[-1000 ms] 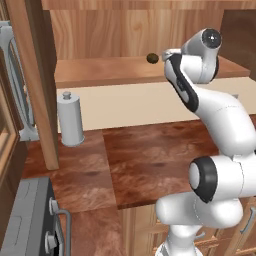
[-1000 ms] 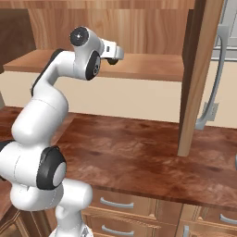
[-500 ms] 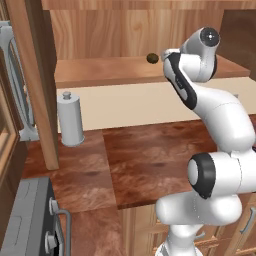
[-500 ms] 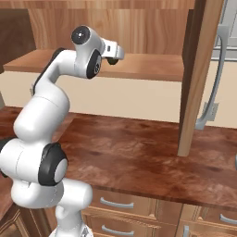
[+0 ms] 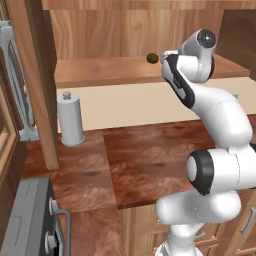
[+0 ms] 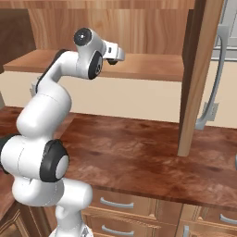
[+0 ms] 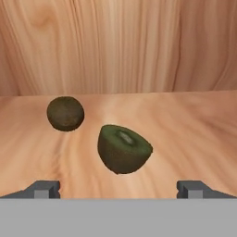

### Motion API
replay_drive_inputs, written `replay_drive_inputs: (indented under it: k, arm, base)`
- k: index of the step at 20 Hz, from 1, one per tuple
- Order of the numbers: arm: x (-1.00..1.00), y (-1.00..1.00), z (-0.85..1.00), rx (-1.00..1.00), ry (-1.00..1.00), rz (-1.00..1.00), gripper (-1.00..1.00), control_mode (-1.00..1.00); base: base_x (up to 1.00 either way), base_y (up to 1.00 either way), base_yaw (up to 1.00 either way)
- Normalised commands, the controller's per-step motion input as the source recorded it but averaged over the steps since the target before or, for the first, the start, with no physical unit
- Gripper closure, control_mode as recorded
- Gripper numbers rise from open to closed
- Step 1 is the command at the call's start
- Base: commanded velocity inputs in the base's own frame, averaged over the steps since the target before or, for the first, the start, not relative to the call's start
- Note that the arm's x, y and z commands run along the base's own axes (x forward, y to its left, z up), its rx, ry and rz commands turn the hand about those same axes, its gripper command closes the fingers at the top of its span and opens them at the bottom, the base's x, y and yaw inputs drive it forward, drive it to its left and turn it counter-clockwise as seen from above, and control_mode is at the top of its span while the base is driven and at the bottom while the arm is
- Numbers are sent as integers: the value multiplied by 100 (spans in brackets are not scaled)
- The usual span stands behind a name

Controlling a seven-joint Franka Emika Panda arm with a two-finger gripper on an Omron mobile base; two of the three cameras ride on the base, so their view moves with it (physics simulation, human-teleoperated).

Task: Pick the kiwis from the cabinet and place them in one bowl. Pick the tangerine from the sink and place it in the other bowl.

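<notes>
Fingertips [image 7: 46, 189] stand fully apart and empty, the gripper [image 7: 118, 190] aimed at the near kiwi [image 7: 123, 148] on the cabinet shelf [image 7: 194, 134]. Closing off-centre could roll it away or knock the far kiwi [image 7: 65, 113] beyond. The near one looks halved, cut face tilted up and right; no clear long axis.
</notes>
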Motion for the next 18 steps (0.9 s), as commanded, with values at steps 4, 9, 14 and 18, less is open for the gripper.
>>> replay_drive_inputs:
  k: [4,9,14,18]
  arm:
    - [25,0,-10,0,0,0,-100,-100]
    - [24,-2,-11,0,0,0,-100,-100]
    - [19,-4,-9,0,0,0,-100,-100]
    - [21,-8,0,0,0,0,-100,-100]
  base:
    - [0,0,0]
    - [0,0,0]
    - [0,0,0]
    - [0,0,0]
